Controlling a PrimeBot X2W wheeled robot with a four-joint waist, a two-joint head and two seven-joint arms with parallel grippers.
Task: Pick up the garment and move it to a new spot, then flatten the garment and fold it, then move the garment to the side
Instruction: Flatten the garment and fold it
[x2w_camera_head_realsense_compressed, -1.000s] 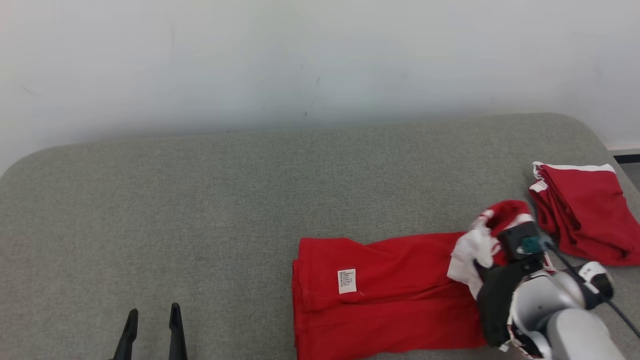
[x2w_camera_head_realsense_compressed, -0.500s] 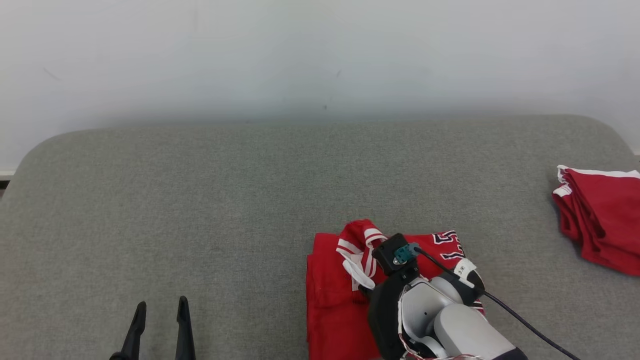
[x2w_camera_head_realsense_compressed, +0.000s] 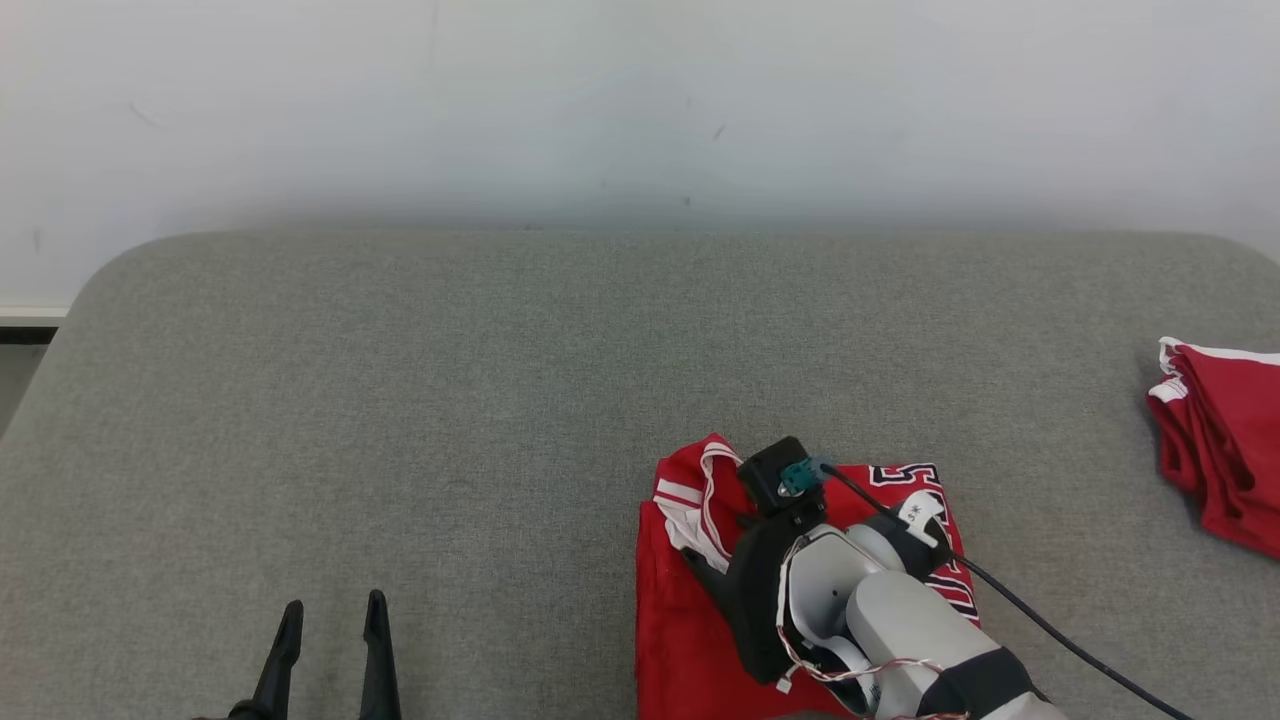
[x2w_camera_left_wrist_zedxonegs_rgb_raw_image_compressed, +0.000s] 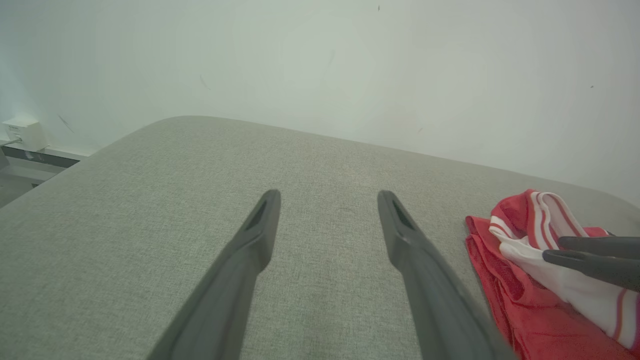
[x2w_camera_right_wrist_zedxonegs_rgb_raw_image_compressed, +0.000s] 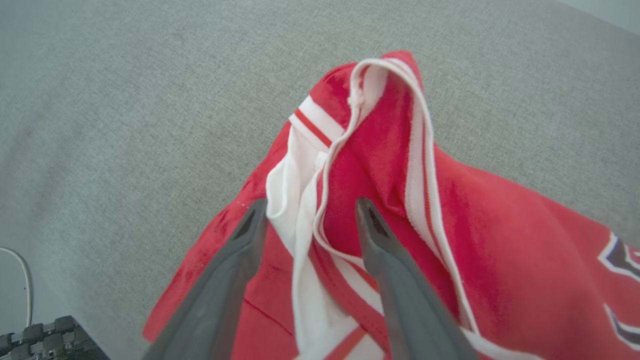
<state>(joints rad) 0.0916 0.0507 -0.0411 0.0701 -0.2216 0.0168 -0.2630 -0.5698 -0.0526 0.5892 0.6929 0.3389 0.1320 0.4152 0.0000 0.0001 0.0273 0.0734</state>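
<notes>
Bright, even diffuse light; faint shadows; sharp focus; wide-angle bend in wrist views.

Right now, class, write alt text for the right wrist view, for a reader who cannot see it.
The right gripper, its two dark fingers parted, straddles a white-trimmed edge of a red sports jersey. The jersey lies bunched on a grey fabric surface, with part of a navy-and-white print at the right edge.
</notes>
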